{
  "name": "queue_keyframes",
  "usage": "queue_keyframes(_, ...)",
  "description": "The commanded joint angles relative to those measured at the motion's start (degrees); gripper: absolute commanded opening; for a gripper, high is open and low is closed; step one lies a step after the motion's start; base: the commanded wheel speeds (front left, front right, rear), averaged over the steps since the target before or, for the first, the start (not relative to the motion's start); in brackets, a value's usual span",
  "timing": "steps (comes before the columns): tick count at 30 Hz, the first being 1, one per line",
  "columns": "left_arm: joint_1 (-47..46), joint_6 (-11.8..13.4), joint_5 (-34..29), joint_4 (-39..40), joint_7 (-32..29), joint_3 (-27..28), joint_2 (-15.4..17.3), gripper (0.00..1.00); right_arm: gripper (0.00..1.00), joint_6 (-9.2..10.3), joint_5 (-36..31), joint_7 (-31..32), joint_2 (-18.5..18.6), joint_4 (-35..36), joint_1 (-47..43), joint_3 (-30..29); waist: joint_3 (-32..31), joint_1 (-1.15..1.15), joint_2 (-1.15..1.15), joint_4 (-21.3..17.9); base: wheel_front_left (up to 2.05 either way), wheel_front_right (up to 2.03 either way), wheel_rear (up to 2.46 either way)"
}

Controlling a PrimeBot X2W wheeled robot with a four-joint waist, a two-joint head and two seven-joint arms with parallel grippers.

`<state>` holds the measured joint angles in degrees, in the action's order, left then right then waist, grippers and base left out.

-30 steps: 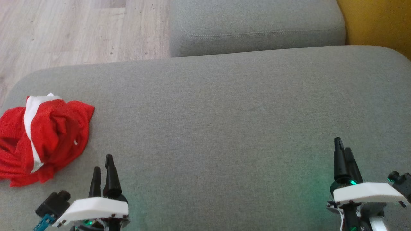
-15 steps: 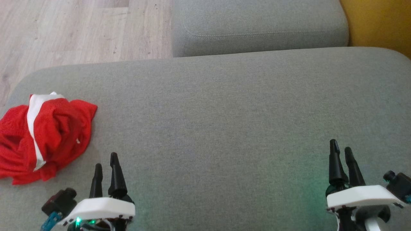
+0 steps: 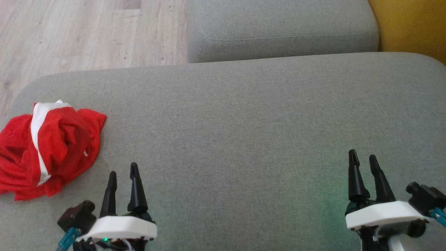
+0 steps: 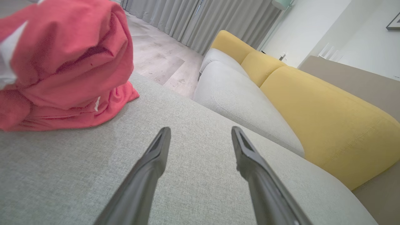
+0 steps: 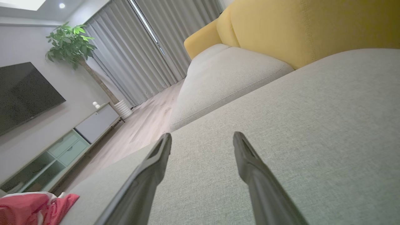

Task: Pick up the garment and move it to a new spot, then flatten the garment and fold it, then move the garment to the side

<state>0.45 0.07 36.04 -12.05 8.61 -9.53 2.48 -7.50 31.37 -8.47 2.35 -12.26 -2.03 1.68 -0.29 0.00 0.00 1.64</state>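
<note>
Garment (image 3: 48, 146) lies crumpled just left of the wide-open left tool (image 3: 122, 168), well apart from the equally wide right tool (image 3: 362, 154).

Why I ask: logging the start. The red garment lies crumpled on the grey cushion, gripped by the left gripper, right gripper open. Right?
No: the left gripper is open and clear of the red garment, as the head view shows. The rest holds: crumpled on the grey cushion, right gripper open.
</note>
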Motion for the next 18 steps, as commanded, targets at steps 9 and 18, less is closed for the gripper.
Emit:
queue_keyframes(9,-2.39,1.49,-8.36,2.08,2.2,-0.88,0.34,1.0,1.0,0.01,-7.68,-2.36,0.45,2.49,0.7,0.9,0.15,0.0,0.0,0.52,0.0,0.0,0.0)
queue_keyframes(18,-2.68,1.97,-15.01,2.19,3.55,-2.14,0.36,1.0,1.0,0.01,-12.97,-3.7,0.48,2.71,0.6,1.65,0.23,0.0,0.0,0.7,0.0,0.0,0.0)
